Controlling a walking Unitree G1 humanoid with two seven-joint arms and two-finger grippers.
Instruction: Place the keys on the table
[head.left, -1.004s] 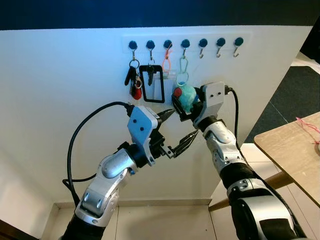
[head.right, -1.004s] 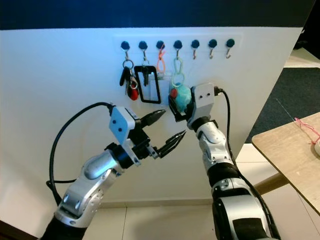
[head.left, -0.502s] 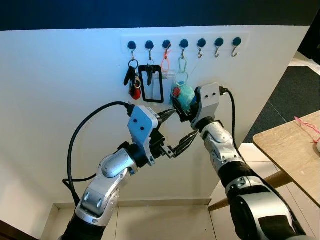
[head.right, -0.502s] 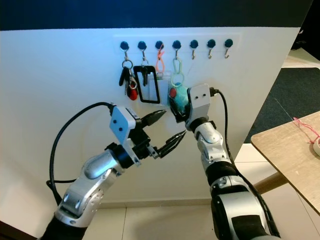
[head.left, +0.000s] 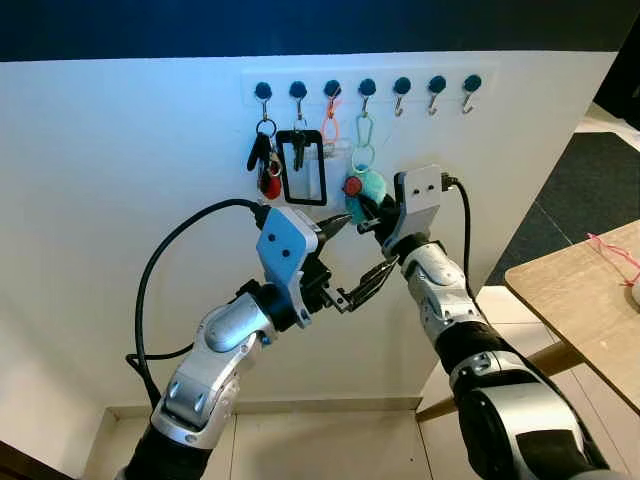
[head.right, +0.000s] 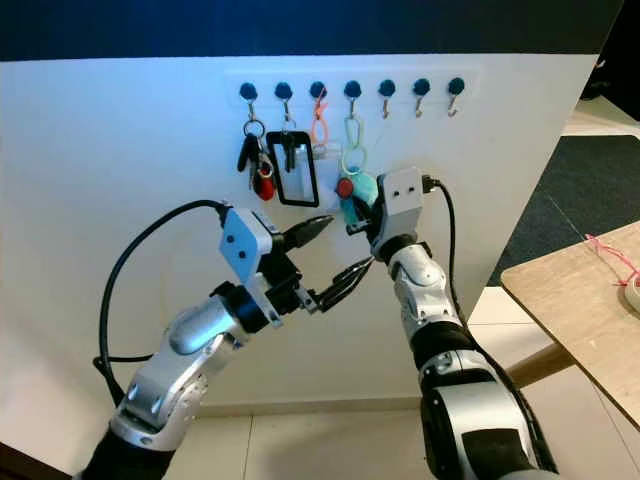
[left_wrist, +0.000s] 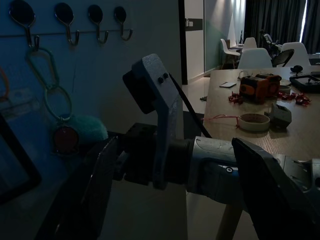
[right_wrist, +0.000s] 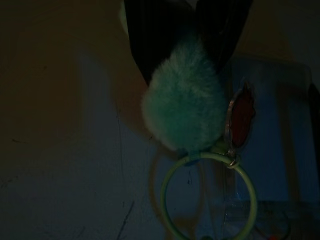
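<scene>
A key set with a teal pom-pom (head.left: 373, 186), a red disc (head.left: 352, 185) and a green carabiner (head.left: 364, 132) hangs from the fourth hook on the white wall. My right gripper (head.left: 368, 206) is raised to it, fingers shut on the pom-pom (right_wrist: 184, 112) from both sides. The green ring (right_wrist: 207, 195) hangs beyond the pom-pom. My left gripper (head.left: 357, 254) hovers open just below and left of the set, holding nothing. The wooden table (head.left: 585, 295) stands at the right.
The hook rail (head.left: 365, 87) also carries black keys with a red fob (head.left: 268, 165), a black frame tag (head.left: 304, 167) and an orange carabiner (head.left: 333, 122). The three right-hand hooks are bare. The table (left_wrist: 265, 127) holds a tape roll and small tools.
My right gripper's fingers have closed in on the pom-pom, which now looks squeezed smaller, and the red disc shows beside it. The left arm has hardly moved.
</scene>
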